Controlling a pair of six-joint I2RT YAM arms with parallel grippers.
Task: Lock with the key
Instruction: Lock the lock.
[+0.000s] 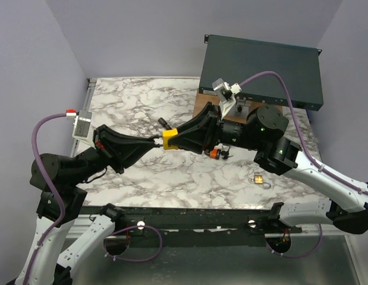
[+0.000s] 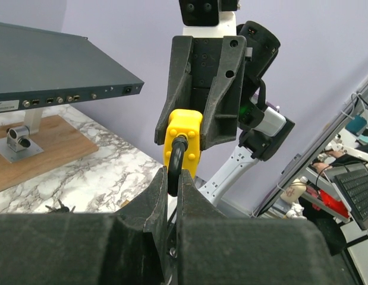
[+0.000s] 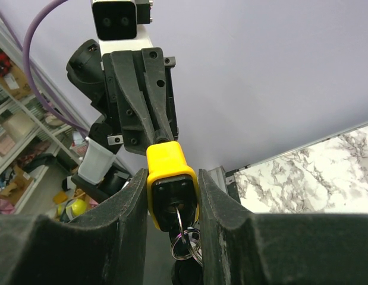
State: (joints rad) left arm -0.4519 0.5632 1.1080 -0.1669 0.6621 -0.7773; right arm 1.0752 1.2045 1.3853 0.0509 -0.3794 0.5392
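The two arm bases sit at the near edge, and both arms reach in over the marble table (image 1: 136, 98) to meet above its middle. On the tabletop at the near right lies a small brass padlock (image 1: 259, 177), apart from both arms.

Above the middle of the table, off the surface, is the task's thing: a yellow padlock (image 1: 169, 138) held between the two arms. The left gripper (image 2: 173, 178) has its fingers pressed together on the black shackle (image 2: 175, 159). The right gripper (image 3: 172, 178) pinches the yellow body from the other side, one finger on each flank.

In the right wrist view, the key (image 3: 179, 209) sits in the keyhole on the body's end face. A key ring (image 3: 184, 243) dangles from it between the right fingers. We cannot tell whether the shackle is fully seated in the body.

At the far right, a wooden board (image 1: 203, 105) lies beneath a dark rack unit (image 1: 261, 68).

We judge the step in hand to be pushing the shackle into the lock's body with the key in place, before the turn. The next move calls for one claw to let go and take the key's head while the other holds the lock. It should then press the shackle home if needed and twist the key without snagging the ring.
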